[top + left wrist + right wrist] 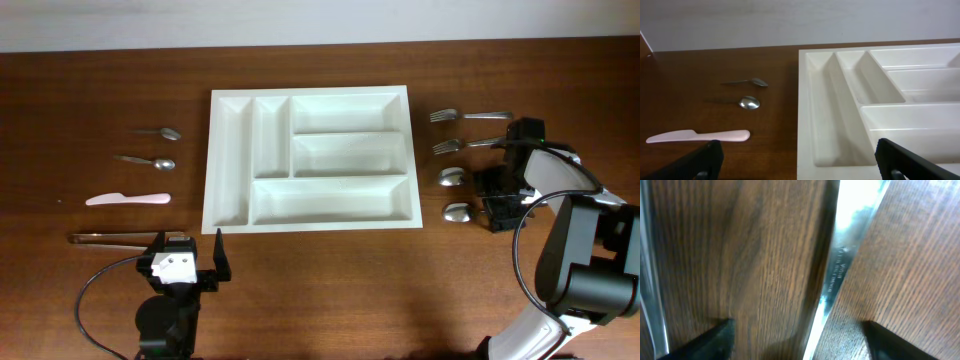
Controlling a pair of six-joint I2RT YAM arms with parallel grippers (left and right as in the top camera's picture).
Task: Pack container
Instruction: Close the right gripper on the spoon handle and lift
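Observation:
The white five-compartment container [309, 93] lies in the table's middle with nothing in it; its near left corner shows in the left wrist view [805, 105]. My left gripper [190, 252] is open and empty in front of that corner [800, 167]. My right gripper [499, 197] is low over the table to the right of the container, by two spoons [452, 177] [458, 211]. It is open, and a shiny metal cutlery handle [839, 270] lies on the wood between its fingers [797, 340]. Two forks [468, 116] [462, 146] lie behind it.
Left of the container lie two small spoons [162, 133] [152, 162], a pink knife [128, 199] and metal tongs [108, 238]. The spoons [753, 82] [748, 103] and knife [700, 135] show in the left wrist view. A second metal handle [651, 280] runs along the right wrist view's left edge.

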